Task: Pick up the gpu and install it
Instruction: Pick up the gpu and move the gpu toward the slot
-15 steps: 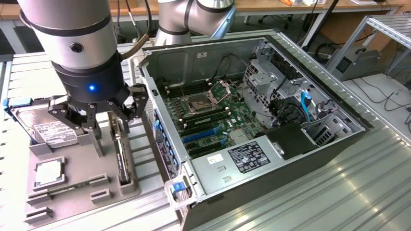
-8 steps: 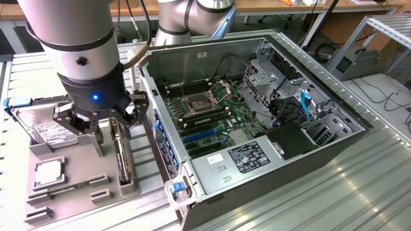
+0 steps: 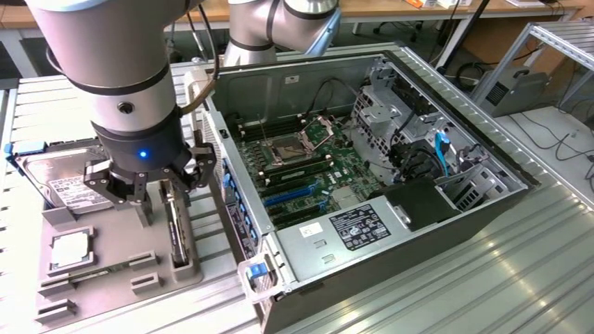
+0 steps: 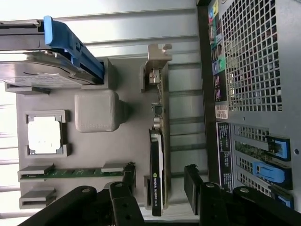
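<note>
Black jaws are standing wide apart, straddling the gpu [image 4: 157, 160] with a gap showing on either side, so they are gripping nothing. Above them, the arm [image 3: 121, 69] is hanging over the grey tray [image 4: 120, 146]. The gpu is standing on its long edge in a slot of this tray, with its silvery bracket [image 4: 157, 61] at the end away from the jaws. Sharing the tray, a hard drive [image 4: 37, 70] with a blue frame, a square silver chip [image 4: 44, 134] and a memory stick [image 4: 70, 173] are each sitting in their own holders. The tray is resting on the ribbed metal bench [image 3: 483, 278], just beside the open computer case [image 3: 278, 87], on the exterior view's left of it.
</note>
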Tool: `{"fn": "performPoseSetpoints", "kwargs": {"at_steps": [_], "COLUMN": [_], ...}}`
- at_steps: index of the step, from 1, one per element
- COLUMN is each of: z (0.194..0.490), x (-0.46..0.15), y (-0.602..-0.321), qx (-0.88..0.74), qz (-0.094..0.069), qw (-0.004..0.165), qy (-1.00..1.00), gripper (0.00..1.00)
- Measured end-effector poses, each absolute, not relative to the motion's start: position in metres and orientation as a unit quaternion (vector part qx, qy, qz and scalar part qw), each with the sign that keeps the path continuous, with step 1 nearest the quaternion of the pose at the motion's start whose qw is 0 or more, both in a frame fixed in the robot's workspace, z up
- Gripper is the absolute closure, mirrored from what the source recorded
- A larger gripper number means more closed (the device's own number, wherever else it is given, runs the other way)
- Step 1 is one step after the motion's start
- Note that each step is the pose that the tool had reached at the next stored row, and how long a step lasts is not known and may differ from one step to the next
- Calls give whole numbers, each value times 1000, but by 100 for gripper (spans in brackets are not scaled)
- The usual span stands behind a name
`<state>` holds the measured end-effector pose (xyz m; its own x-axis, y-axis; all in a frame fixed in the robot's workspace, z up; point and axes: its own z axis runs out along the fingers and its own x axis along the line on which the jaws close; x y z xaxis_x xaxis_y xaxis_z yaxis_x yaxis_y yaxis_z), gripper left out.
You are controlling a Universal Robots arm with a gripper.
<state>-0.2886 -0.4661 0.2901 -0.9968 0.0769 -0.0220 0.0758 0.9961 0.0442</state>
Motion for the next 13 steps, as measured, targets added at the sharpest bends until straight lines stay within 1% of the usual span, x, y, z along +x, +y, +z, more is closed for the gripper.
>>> {"fn": "performPoseSetpoints", "kwargs": {"at_steps": [13], "z": [270], "x": [-288], "y": [-466], "qx": [38], "qz": [22], "qw": [11], "qy": [999], "gripper": [46]}}
